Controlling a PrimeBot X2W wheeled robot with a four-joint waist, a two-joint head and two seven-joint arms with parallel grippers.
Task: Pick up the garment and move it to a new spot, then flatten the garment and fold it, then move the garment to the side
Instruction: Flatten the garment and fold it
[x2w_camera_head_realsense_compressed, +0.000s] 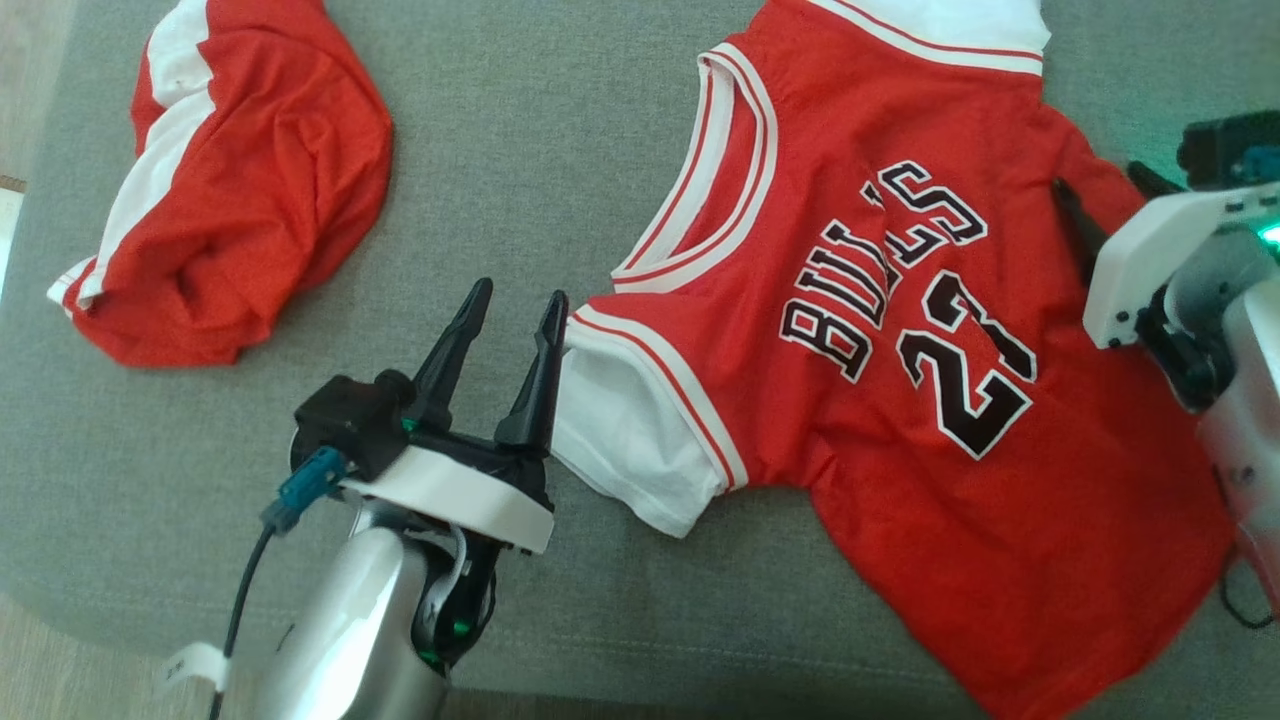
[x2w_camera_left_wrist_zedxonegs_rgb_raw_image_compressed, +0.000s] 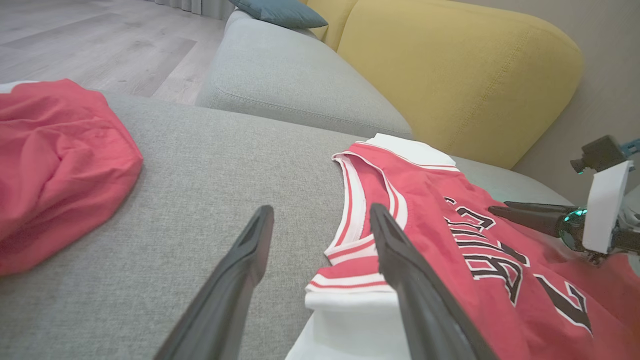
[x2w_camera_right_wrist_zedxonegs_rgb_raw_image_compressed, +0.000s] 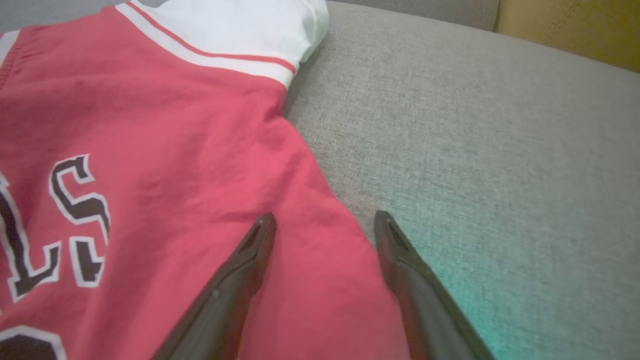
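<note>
One red jersey (x2w_camera_head_realsense_compressed: 900, 300) lies spread flat, lettering up, on the grey sofa seat (x2w_camera_head_realsense_compressed: 520, 150). Its white sleeve (x2w_camera_head_realsense_compressed: 620, 440) is just beside the left gripper (x2w_camera_head_realsense_compressed: 520, 292), whose jaws stand spread. The right gripper (x2w_camera_right_wrist_zedxonegs_rgb_raw_image_compressed: 325, 217) is at the jersey's opposite edge, jaws spread, one finger over cloth, the other over the seat. A second red garment (x2w_camera_head_realsense_compressed: 250, 200), crumpled, lies well apart. A yellow cushion (x2w_camera_left_wrist_zedxonegs_rgb_raw_image_compressed: 450, 65) stands behind.
</note>
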